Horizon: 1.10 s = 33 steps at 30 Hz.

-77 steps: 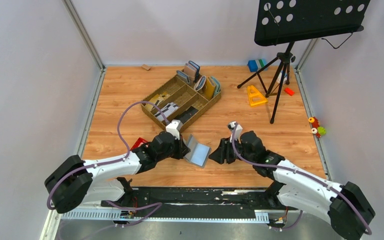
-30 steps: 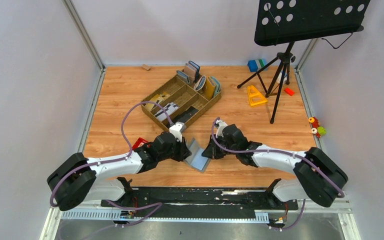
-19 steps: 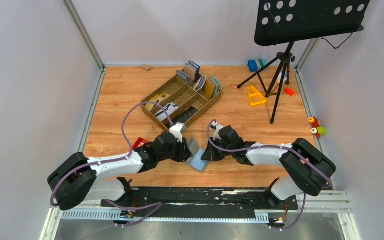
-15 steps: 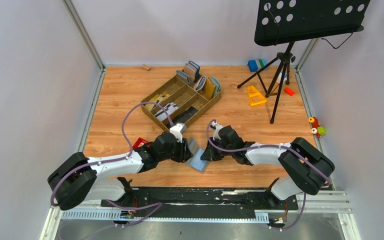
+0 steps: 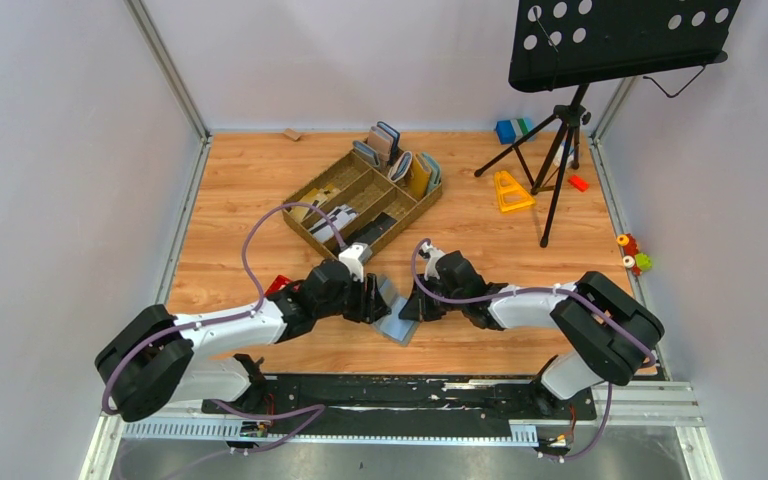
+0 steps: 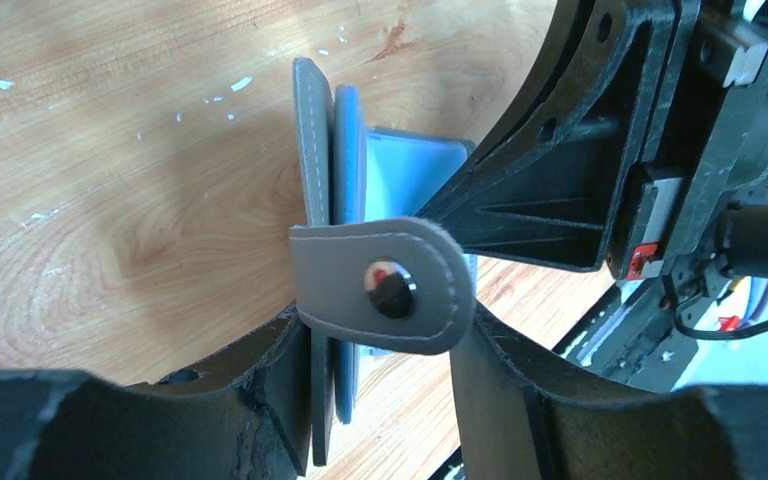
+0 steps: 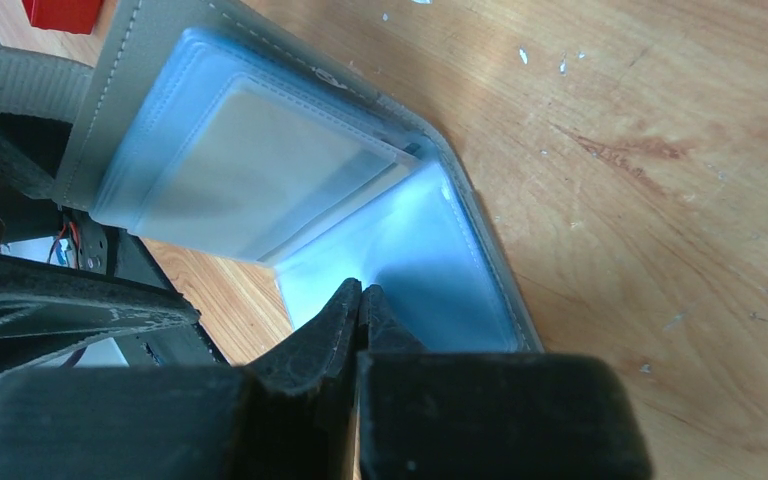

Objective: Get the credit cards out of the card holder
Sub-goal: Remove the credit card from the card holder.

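From above, the card holder [image 5: 397, 322] sits half open on the worktop [image 5: 240, 190], just in front of the brown tray [image 5: 322, 185], with an arm at either side. The left gripper [image 5: 375, 300] is at its raised flap and the right gripper [image 5: 407, 311] at its lower half. To me that looks like two arms spreading it so the slots can be reached.

The left wrist view shows that flap [image 6: 312, 150] standing on edge between the left jaws. They are spread wider than the flap, so nothing is pinched, and I'd call the gripper open. The snap strap [image 6: 380, 285] hangs across the gap. The flap seems to lean on one finger, which would be what keeps it up.

In the right wrist view, the right gripper [image 7: 360, 295] is closed on nothing. Its tips are together and pressed onto the pale blue inner face, probably pinning that half flat. The clear window pocket [image 7: 260, 170] faces it. I can't tell whether a card sits inside, and none is out yet.
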Tool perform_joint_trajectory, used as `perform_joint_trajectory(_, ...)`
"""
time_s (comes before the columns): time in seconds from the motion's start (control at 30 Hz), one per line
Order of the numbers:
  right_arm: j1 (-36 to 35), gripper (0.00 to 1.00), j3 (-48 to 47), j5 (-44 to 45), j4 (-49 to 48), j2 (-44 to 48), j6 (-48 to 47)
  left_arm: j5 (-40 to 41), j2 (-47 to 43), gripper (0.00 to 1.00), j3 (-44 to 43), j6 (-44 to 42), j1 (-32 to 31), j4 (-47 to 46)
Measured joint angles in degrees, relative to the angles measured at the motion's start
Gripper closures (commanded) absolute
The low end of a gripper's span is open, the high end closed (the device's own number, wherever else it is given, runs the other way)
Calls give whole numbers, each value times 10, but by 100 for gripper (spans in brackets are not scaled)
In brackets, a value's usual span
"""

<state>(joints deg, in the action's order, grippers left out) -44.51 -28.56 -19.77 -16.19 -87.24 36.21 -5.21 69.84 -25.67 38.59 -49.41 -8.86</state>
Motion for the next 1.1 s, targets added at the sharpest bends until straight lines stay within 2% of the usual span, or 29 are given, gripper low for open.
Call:
perform_joint_trajectory(0.17, 0, 100, 0, -1, 0, 0, 1, -36, 0, 45, 1, 17, 26, -17)
perform_joint_trajectory(0.57, 0, 100, 0, -1, 0, 0, 1, -81, 8, 67, 7, 30, 54, -34)
perform_joint_trajectory(0.87, 0, 100, 0, -4, 0, 0, 1, -102, 11, 63, 8, 32, 57, -42)
perform_joint_trajectory(1.03, 0, 100, 0, -8, -5, -4, 1, -115, 11, 69, 8, 32, 57, -43)
perform_joint_trajectory(1.1, 0, 100, 0, -9, -8, -5, 1, -117, 12, 68, 8, 32, 59, -45)
